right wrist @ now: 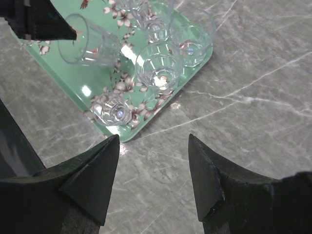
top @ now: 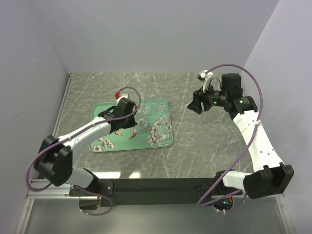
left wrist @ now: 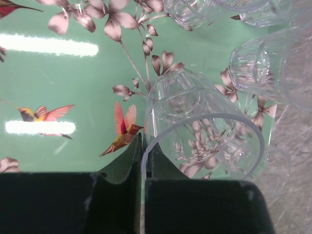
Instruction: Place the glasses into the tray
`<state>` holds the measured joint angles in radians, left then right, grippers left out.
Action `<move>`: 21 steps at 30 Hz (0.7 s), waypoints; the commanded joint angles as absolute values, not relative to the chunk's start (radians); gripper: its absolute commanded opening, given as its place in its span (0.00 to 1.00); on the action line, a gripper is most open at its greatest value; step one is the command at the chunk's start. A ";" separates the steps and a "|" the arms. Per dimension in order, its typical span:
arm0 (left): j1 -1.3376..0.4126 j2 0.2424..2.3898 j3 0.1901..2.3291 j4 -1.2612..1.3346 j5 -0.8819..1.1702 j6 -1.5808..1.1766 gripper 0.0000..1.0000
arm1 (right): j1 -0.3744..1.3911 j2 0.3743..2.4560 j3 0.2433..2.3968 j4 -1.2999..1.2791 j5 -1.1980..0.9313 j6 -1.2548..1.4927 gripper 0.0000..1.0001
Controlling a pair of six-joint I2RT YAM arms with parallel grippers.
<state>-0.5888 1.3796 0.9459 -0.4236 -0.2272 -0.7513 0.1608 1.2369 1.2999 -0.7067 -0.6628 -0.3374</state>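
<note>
The mint-green tray [top: 122, 142] with blossoms and birds lies left of centre on the table. Over it, my left gripper [top: 132, 117] is shut on the rim of a clear glass [left wrist: 195, 126], one finger inside the rim and one outside. That glass [right wrist: 90, 46] hangs tilted, its base pointing away from the gripper [left wrist: 142, 146]. Several other glasses stand in the tray's right half, among them a tumbler [right wrist: 158, 66], a wider one [right wrist: 192, 29] and a small one [right wrist: 112, 111] near the corner. My right gripper [top: 194, 107] hovers open and holds nothing, over bare table right of the tray [right wrist: 73, 78].
The tabletop [top: 209, 146] is grey marble, walled in by plain panels at the back and both sides. A black strip [top: 161, 185] runs along the near edge between the arm bases. The tray's left half [left wrist: 73, 83] carries no glasses.
</note>
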 commanded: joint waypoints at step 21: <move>-0.583 1.536 1.167 -0.400 -0.147 -0.695 0.69 | 0.089 1.135 1.221 -0.673 -0.608 -0.356 0.66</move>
